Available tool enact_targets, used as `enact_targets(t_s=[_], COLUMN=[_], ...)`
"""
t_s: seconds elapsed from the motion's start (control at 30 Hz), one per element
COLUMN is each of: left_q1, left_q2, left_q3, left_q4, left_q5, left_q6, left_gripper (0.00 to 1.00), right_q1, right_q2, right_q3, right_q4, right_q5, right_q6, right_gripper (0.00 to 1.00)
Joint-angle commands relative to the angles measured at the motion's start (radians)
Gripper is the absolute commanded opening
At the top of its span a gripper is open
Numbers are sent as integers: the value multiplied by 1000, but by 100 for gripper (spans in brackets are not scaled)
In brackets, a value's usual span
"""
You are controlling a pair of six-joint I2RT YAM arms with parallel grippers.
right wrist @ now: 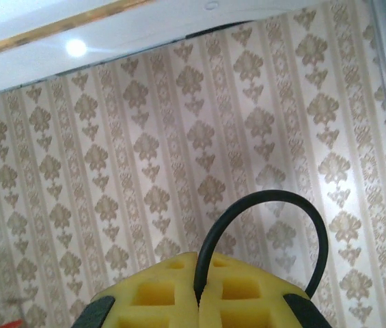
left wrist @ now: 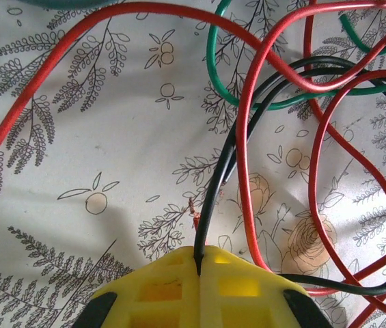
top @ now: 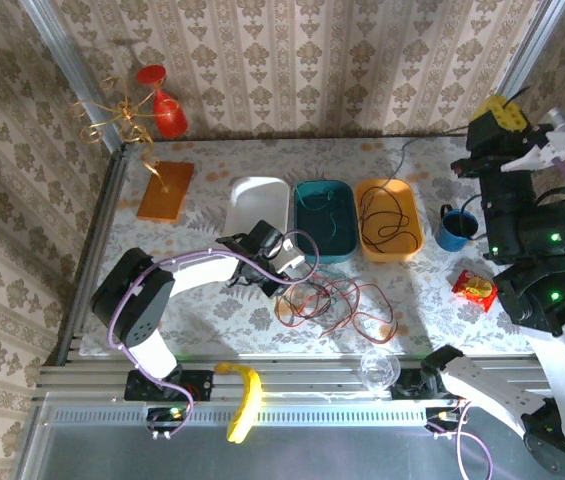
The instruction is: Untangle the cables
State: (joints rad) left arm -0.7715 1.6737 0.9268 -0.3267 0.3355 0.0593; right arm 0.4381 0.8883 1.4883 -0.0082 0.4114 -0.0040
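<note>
The cables (top: 337,305) lie in a loose tangle on the table (top: 202,310), just in front of the teal tray (top: 302,250); red, green and black strands loop over one another there. The left gripper (top: 284,272) sits low at the tangle's left edge, in front of that tray and a little to its left; in the left wrist view its yellow fingers (left wrist: 158,287) are pressed together on a black cable (left wrist: 220,171) that rises from the seam between them. A red cable (left wrist: 247,137) runs just beside the black one; a green cable (left wrist: 213,61) curves behind both. An orange tray (top: 414,235) stands just right of the teal tray with a dark coil inside; a white tray (top: 260,190) stands just left. The right gripper (top: 500,108) is raised well to the right of the teal tray; its yellow fingers (right wrist: 158,294) pinch a black loop (right wrist: 274,198) arching against the wallpaper; whether this is the same cable I cannot tell.
</note>
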Motion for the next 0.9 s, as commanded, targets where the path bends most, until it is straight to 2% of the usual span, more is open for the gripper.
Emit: enact_targets(t_s=[0.0,0.13,0.2,0.33,0.43,0.7,0.87], left_q1=[-3,-4,-4,-6,-8,-14,-14], left_q2=[-5,-10,-11,-8,-10,-23,-13], left_q3=[-14,-11,-9,1,4,-7,5], left_q4=[9,19,22,17,12,16,12], left_q5=[-9,-12,-10,-11,-15,-16,-15], left_q6=[-13,-19,-20,-14,-13,-20,-14], left_gripper=[0,0,0,0,0,0,0], right_q1=[-28,-97,-164,-299,-349,-359,-359], right_q2=[54,157,197,268,281,235,217], right_q3=[97,169,165,116,23,-203,-296], right_q4=[-3,-136,-170,-221,-223,-225,-260], right_q5=[-22,-58,-128,-258,-301,-347,-326], right_q6=[-27,20,77,204,244,292,331], right_gripper=[0,0,0,0,0,0,0])
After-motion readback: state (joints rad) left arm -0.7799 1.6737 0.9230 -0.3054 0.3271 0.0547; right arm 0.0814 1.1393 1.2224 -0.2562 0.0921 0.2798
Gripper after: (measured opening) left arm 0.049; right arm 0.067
